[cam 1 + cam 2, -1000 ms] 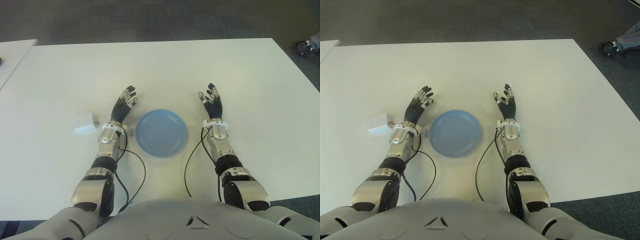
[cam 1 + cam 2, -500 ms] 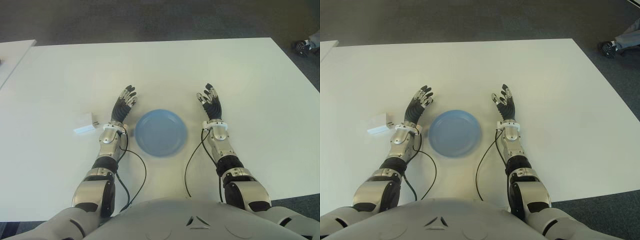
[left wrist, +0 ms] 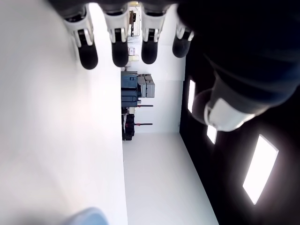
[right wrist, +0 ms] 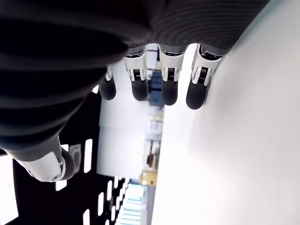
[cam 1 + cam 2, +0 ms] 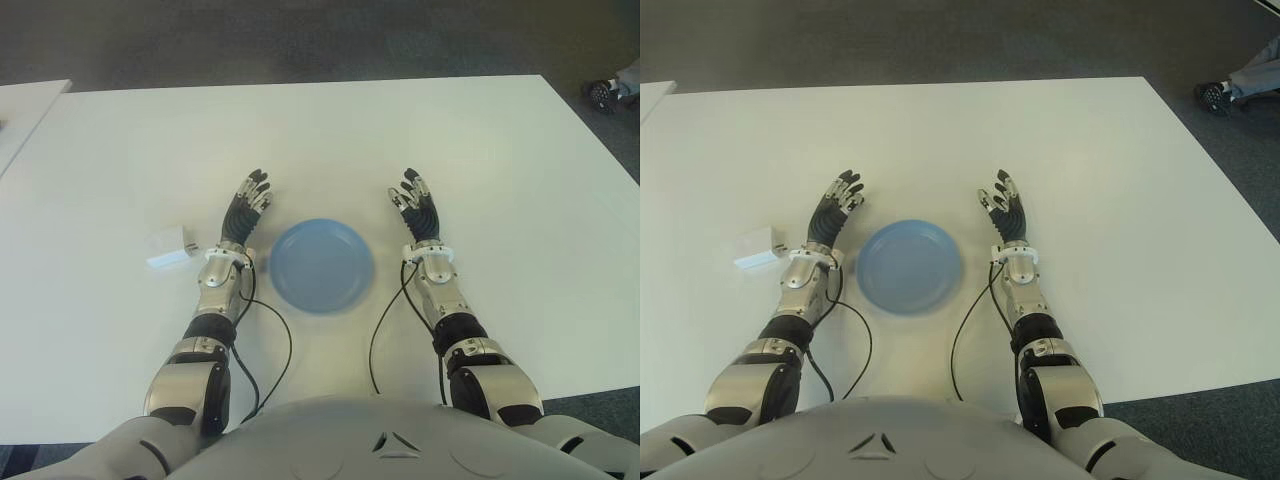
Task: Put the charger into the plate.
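Two robot hands are showing with palms facing inward over a white table [image 5: 330, 130], one on each side of a round blue plate [image 5: 322, 265]. Neither is holding anything.

Left hand [image 5: 244, 213] is showing just left of the plate, its fingers [image 3: 88, 54] stretching straight out and slightly apart, pointing away from the robot and a little to the right. Right hand [image 5: 418, 211] is showing just right of the plate, fingers [image 4: 168, 91] likewise extended and loosely spread, pointing away and leaning slightly left. Both wrist views are showing four straight fingertips with the thumb off to one side.

Lying flat on the table is the charger [image 5: 170, 248], a small white block. It is sitting to the left of the left wrist, near it but not touching, and well outside the plate. Its long axis is running roughly left to right, tilted so the right end sits slightly farther from the robot. Something small is sticking out at the right end, too small to make out.

Bare tabletop is surrounding the charger on all sides, with wide room to the far edge and to the left edge. Black cables [image 5: 262, 350] are trailing from both forearms toward the robot's body.
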You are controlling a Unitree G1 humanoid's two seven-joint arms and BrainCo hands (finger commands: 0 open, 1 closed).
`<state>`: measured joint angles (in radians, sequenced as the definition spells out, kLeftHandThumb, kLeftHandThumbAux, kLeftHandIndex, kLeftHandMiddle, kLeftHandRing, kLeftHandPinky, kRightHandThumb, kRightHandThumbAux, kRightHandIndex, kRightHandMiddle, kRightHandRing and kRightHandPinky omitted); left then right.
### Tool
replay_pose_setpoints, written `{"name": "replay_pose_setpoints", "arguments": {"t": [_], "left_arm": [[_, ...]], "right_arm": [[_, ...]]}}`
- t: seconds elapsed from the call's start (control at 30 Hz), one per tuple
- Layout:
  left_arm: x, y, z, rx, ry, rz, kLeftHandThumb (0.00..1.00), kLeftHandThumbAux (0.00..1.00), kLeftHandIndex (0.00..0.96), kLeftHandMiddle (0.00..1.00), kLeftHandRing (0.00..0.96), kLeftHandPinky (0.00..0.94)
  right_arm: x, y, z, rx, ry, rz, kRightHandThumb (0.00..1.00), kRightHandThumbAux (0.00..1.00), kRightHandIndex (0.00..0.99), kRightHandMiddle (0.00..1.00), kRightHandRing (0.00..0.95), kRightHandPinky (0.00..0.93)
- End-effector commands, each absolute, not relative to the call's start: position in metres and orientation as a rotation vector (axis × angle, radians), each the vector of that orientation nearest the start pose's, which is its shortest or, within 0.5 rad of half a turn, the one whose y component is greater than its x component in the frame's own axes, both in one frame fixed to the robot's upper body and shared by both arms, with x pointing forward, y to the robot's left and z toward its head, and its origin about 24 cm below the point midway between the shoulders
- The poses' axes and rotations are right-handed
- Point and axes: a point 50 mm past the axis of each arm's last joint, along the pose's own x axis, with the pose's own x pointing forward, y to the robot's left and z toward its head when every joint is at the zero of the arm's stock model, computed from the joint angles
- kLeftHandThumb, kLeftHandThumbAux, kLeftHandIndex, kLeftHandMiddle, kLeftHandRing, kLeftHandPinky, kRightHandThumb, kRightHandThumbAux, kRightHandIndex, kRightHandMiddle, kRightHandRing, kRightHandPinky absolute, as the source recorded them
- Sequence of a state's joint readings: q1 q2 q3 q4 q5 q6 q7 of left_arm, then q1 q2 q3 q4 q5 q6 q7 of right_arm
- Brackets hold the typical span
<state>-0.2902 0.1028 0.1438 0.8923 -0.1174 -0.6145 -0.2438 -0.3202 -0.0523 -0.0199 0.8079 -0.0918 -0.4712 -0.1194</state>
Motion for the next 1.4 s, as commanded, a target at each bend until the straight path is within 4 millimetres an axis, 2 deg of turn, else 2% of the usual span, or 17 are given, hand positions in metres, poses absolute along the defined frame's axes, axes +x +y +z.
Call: {"name": "replay_pose_setpoints", "arguments": {"t": [0.03, 0.17, 0.27, 0.43, 0.67, 0.93, 1.03, 1.17, 1.4], "left_arm": [[0.275, 0.187, -0.02, -0.027, -0.012, -0.069, 0.212, 0.604, 0.007, 0.105, 0.119, 0.156], [0.278, 0.191, -0.016, -0.014, -0.021, -0.063, 0.205, 0.605, 0.011, 0.109, 0.121, 0.149], [0.283, 0.197, -0.003, 0.011, -0.062, -0.051, 0.201, 0.597, 0.015, 0.11, 0.121, 0.144], [0.281, 0.197, 0.044, 0.095, -0.267, -0.033, 0.254, 0.613, 0.027, 0.116, 0.125, 0.147], [0.269, 0.197, 0.075, 0.191, -0.436, -0.034, 0.339, 0.618, 0.022, 0.114, 0.136, 0.176], [0.257, 0.197, 0.086, 0.243, -0.509, -0.006, 0.427, 0.594, 0.024, 0.115, 0.152, 0.199], [0.253, 0.197, 0.088, 0.255, -0.521, -0.001, 0.448, 0.583, 0.022, 0.106, 0.142, 0.177], [0.249, 0.197, 0.093, 0.292, -0.54, 0.005, 0.457, 0.569, 0.024, 0.099, 0.13, 0.159], [0.242, 0.2, 0.099, 0.463, -0.563, 0.046, 0.441, 0.537, 0.038, 0.094, 0.112, 0.138]], "right_arm": [[0.279, -0.148, -0.03, -0.148, 0.11, -0.022, 0.26, 0.55, 0.04, 0.085, 0.092, 0.144], [0.278, -0.146, -0.03, -0.151, 0.108, -0.023, 0.266, 0.551, 0.038, 0.085, 0.091, 0.14], [0.278, -0.145, -0.03, -0.152, 0.108, -0.026, 0.268, 0.555, 0.037, 0.087, 0.094, 0.147], [0.277, -0.144, -0.031, -0.152, 0.112, -0.033, 0.274, 0.56, 0.037, 0.092, 0.103, 0.158], [0.276, -0.142, -0.032, -0.161, 0.115, -0.039, 0.276, 0.56, 0.038, 0.092, 0.101, 0.15], [0.277, -0.14, -0.032, -0.157, 0.117, -0.032, 0.273, 0.559, 0.039, 0.085, 0.088, 0.132], [0.277, -0.139, -0.032, -0.153, 0.12, -0.026, 0.276, 0.555, 0.039, 0.08, 0.082, 0.123], [0.277, -0.139, -0.032, -0.149, 0.122, -0.02, 0.276, 0.553, 0.037, 0.074, 0.077, 0.118], [0.277, -0.138, -0.033, -0.15, 0.128, -0.019, 0.28, 0.55, 0.033, 0.07, 0.07, 0.103]]}}
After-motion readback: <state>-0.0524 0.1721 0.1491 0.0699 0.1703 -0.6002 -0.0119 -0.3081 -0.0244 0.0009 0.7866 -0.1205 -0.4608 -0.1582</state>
